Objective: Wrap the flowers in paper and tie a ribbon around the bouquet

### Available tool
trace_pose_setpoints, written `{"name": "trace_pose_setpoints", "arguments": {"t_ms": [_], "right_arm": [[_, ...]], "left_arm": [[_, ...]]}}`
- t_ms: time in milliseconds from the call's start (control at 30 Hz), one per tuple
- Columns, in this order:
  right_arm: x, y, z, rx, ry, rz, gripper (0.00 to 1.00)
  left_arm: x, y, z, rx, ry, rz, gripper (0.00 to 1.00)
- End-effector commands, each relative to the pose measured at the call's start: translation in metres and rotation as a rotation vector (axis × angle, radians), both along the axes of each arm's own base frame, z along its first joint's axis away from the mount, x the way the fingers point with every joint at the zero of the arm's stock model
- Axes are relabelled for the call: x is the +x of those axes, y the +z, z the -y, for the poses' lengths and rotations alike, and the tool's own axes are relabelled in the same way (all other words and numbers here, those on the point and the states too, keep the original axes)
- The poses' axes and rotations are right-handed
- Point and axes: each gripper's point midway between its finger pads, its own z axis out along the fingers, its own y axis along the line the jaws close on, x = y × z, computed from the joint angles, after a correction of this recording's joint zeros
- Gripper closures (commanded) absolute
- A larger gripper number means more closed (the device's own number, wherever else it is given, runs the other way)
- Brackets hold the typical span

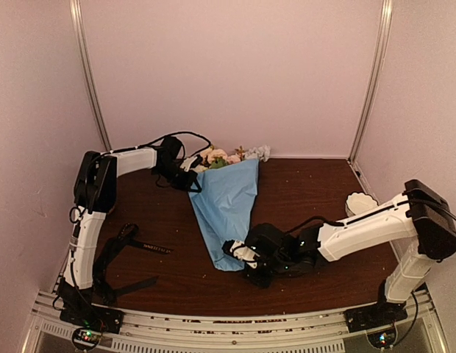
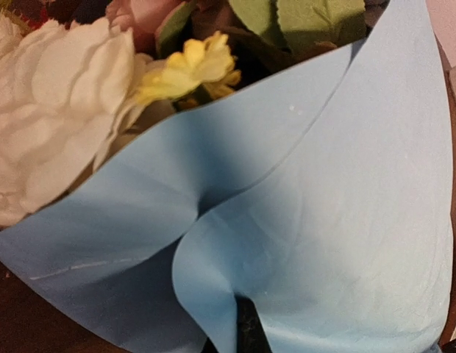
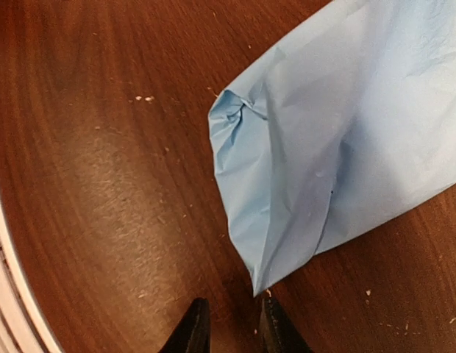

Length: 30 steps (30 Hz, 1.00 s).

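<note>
On the dark wooden bench (image 1: 309, 191) we see the bouquet (image 1: 226, 209) lying flat as a blue cone, with its wide mouth toward the back wall and its narrow tip toward the near edge. The flowers (image 1: 217, 157) crowd out of the mouth, just short of the wall.

The left hand (image 1: 185, 179) sits at the left rim of that mouth, just beside the flower heads. In its wrist view the paper (image 2: 346, 206) fills most of the picture as two overlapping light-blue flaps. Their creases draw down to one dark finger (image 2: 246, 329) at the bottom edge. We read this hand as clenched on the paper there. Above the flaps we make out a large cream head (image 2: 51, 103), a small yellow bloom (image 2: 187, 66) and green leaves (image 2: 316, 18).

The right hand (image 1: 234, 250) hangs low at the cone's tip. In its wrist view the two dark fingertips (image 3: 193, 329) stand a little apart, with only bare bench between them. The crumpled point of the paper lies just ahead of them, and we cannot tell whether it touches one. This hand is released and grasps nothing.

The ribbon (image 1: 148, 247) lies on the bench left of the bouquet, well apart from it and near the left arm. Neither hand touches it.
</note>
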Motion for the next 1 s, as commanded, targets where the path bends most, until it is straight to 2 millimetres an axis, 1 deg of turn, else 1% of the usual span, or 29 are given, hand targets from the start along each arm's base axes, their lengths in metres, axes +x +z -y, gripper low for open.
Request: {"name": "trace_pose_setpoints", "arguments": {"t_ms": [0, 33, 100, 167, 233, 300, 400, 467, 567, 633, 700, 767, 867, 967], "right_arm": [[-0.001, 0.057, -0.002, 0.164, 0.045, 0.010, 0.74], [0.002, 0.068, -0.004, 0.218, 0.044, 0.001, 0.74], [0.014, 0.088, -0.010, 0.316, 0.018, -0.003, 0.74], [0.031, 0.095, -0.016, 0.366, -0.036, 0.001, 0.76], [0.049, 0.089, -0.024, 0.345, -0.090, -0.005, 0.80], [0.061, 0.074, -0.033, 0.270, -0.116, -0.013, 0.85], [0.067, 0.053, -0.049, 0.218, -0.110, -0.044, 0.89], [0.066, 0.039, -0.058, 0.213, -0.089, -0.066, 0.94], [0.056, 0.017, -0.068, 0.163, -0.054, -0.104, 0.99], [0.050, -0.001, -0.068, 0.113, -0.049, -0.125, 1.00], [0.043, -0.014, -0.066, 0.092, -0.047, -0.142, 1.00], [0.036, -0.026, -0.058, 0.066, -0.047, -0.152, 1.00], [0.025, -0.033, -0.050, 0.036, -0.028, -0.148, 1.00], [0.012, -0.035, -0.043, 0.014, 0.013, -0.143, 1.00]], "left_arm": [[0.009, 0.006, 0.003, -0.024, -0.058, 0.082, 1.00], [0.007, 0.006, 0.004, -0.030, -0.066, 0.084, 1.00], [0.007, 0.007, 0.005, -0.037, -0.071, 0.093, 1.00], [0.006, 0.007, 0.006, -0.046, -0.075, 0.096, 1.00], [0.007, 0.008, 0.007, -0.054, -0.074, 0.100, 1.00], [0.008, 0.009, 0.008, -0.056, -0.072, 0.102, 1.00], [0.009, 0.011, 0.008, -0.059, -0.073, 0.108, 1.00], [0.011, 0.013, 0.008, -0.059, -0.071, 0.114, 1.00], [0.014, 0.015, 0.008, -0.057, -0.070, 0.124, 1.00], [0.015, 0.016, 0.008, -0.055, -0.069, 0.128, 1.00], [0.016, 0.015, 0.009, -0.053, -0.070, 0.130, 1.00], [0.018, 0.017, 0.009, -0.054, -0.070, 0.133, 1.00], [0.021, 0.020, 0.010, -0.054, -0.070, 0.143, 1.00], [0.023, 0.022, 0.011, -0.055, -0.072, 0.153, 1.00]]}}
